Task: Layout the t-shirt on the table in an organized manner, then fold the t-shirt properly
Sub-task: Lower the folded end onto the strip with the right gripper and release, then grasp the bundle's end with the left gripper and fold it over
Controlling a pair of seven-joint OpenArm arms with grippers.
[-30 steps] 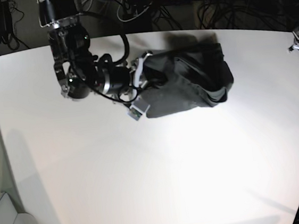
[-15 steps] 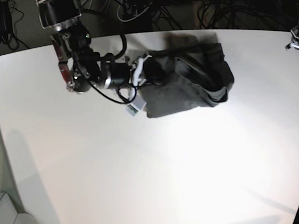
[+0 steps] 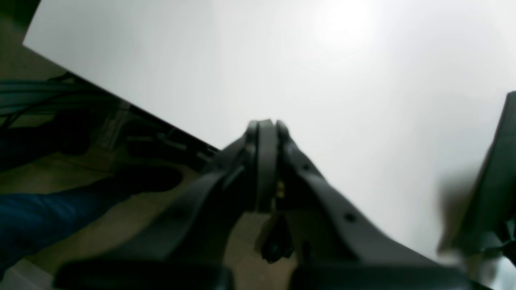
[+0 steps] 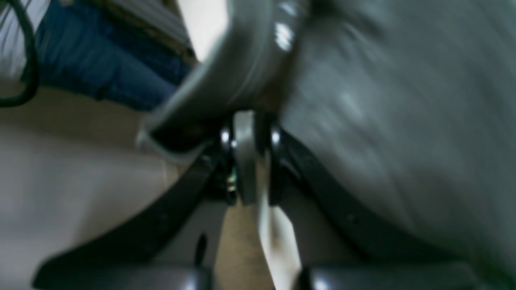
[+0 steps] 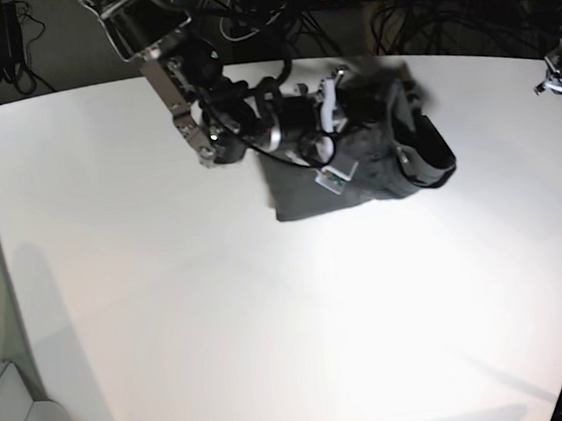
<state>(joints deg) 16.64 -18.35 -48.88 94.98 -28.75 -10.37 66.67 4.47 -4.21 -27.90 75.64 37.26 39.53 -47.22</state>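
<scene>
Right gripper (image 5: 335, 104) pinching the t-shirt (image 5: 375, 150) hem, jaws nearly shut on cloth; left gripper (image 3: 264, 129) closed, empty, idling at table (image 5: 173, 332) 3 o'clock; advise dragging low, slow, keeping fabric taut.

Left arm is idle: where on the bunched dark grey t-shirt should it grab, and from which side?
Probably the rolled outer edge of the dark charcoal-grey cotton t-shirt, approached from the left gripper's own side of the white table. That fold stands proud of the heap and faces that arm. The right gripper already pinches cloth near the same end, so pulling apart should spread it.
</scene>
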